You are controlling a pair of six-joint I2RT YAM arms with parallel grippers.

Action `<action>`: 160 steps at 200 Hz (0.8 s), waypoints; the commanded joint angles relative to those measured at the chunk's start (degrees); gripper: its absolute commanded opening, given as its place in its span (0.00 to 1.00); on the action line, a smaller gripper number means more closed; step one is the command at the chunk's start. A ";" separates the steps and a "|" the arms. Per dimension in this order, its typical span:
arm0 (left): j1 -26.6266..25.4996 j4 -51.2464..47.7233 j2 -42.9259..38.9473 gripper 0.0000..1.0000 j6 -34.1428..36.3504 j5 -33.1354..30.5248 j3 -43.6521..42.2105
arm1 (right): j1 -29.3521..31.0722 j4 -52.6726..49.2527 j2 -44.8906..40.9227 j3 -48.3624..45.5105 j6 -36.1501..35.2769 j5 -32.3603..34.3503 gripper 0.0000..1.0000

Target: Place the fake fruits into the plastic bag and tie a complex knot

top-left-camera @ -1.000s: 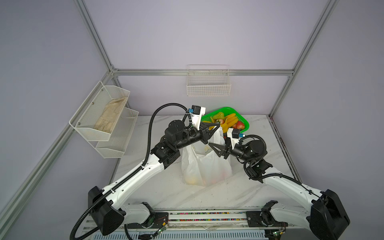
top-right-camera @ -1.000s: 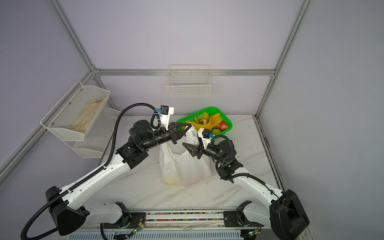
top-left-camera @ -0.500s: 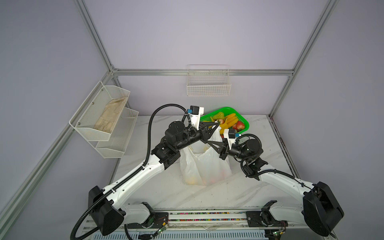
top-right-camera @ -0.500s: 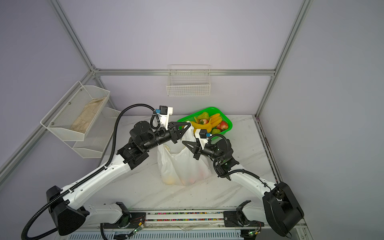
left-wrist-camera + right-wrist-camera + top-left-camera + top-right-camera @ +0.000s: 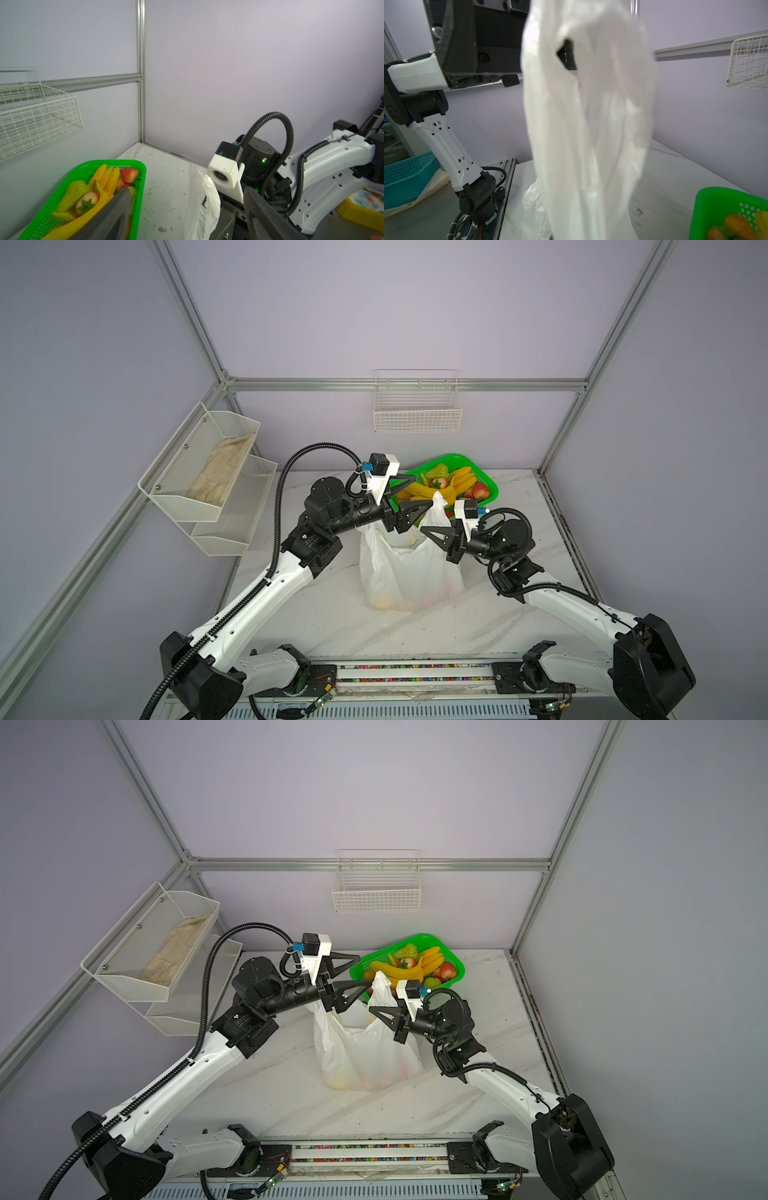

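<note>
Okay, plastic bag [image 5: 409, 572] stands on the bench [image 5: 332, 614] between both arms, mouth up, with faint fruit colours showing through the film at the bottom. More fake fruits [image 5: 446, 485] lie in the green basket [image 5: 457, 457] behind it. Left tool [image 5: 423, 490] gapes wide beside the raised handle strip, gripping nothing. Right tool [image 5: 428, 530] is pinched closed, apparently on the bag's upper film, which fills its wrist view. Bag likely light, floppy, slick, easy to tear: take it at the bunched handle strips, not the thin wall. Fruits look hard, glossy, light, prone to roll.
</note>
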 commanded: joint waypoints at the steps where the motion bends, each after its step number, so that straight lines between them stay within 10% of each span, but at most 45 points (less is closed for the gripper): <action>1: 0.33 -5.28 1.73 0.88 8.85 9.76 3.08 | -0.54 -0.71 -0.14 1.80 0.37 -4.49 0.00; 67: 0.32 -13.98 9.93 0.81 13.73 15.96 13.57 | -0.99 -5.03 1.51 4.51 -2.31 -9.06 0.00; 160: 0.32 -9.98 14.45 0.15 6.85 18.13 16.06 | -1.14 -9.81 1.26 5.56 -4.48 -7.31 0.08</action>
